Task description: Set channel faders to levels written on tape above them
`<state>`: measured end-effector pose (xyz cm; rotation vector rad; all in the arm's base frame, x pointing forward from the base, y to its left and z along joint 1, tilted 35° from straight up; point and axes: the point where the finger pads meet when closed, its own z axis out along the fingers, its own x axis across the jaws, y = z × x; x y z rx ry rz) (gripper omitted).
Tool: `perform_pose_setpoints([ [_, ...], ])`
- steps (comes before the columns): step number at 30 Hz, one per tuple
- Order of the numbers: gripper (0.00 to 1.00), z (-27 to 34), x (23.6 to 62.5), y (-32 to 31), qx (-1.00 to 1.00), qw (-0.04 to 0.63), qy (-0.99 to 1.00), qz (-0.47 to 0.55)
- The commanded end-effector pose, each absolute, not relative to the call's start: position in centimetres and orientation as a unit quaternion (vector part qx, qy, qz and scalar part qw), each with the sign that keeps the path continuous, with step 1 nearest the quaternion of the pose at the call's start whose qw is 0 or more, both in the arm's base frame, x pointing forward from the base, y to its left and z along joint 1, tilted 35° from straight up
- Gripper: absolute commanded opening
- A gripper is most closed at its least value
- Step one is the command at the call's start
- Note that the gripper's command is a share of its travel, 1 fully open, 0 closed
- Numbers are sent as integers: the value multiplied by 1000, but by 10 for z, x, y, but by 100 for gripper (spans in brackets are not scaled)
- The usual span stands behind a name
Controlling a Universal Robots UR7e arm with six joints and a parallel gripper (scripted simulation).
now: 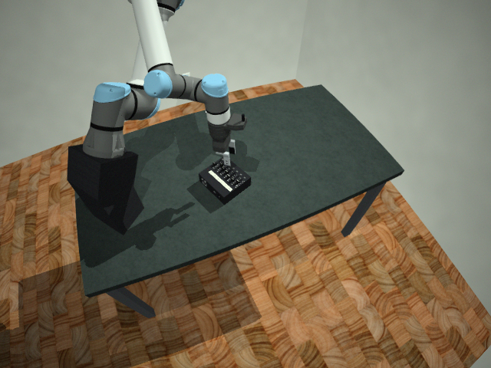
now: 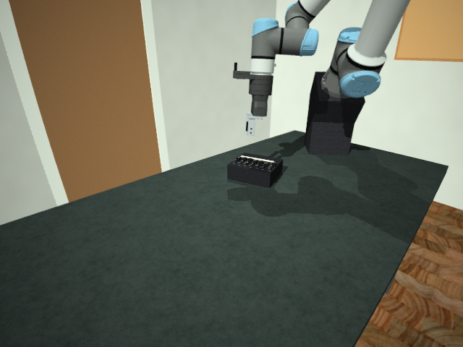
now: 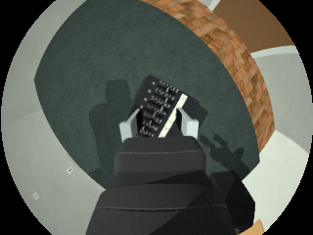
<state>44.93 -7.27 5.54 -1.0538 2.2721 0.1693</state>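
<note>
The lighting desk (image 1: 238, 192) (image 2: 247, 175) (image 3: 189, 107) is a black box standing flat on the dark green table. A white tape (image 1: 219, 181) (image 2: 257, 158) (image 3: 173, 116) runs across its top beside the rows of faders and scales. The levels on the tape and the exact fader positions are too small to read. My gripper (image 1: 229, 155) (image 2: 249, 129) (image 3: 158, 115) is open and empty, pointing down above the desk without touching it. In the wrist view the fingers stand on either side of the desk's lower part, and the gripper body hides the desk's nearest end.
The table (image 1: 309, 158) (image 2: 168, 242) (image 3: 78, 64) bears the desk and the black arm pedestal (image 1: 114, 174) (image 2: 328, 136) at one end. Shadows of the arm and gripper fall around the desk. No other loose object shows on the table.
</note>
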Motion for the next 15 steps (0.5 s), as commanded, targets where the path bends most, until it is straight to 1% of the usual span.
perform_pose_setpoints([
  [1, 100, 59, 444, -72, -481, 313, 818, 49],
  [15, 100, 63, 433, -66, -610, 308, 730, 2],
])
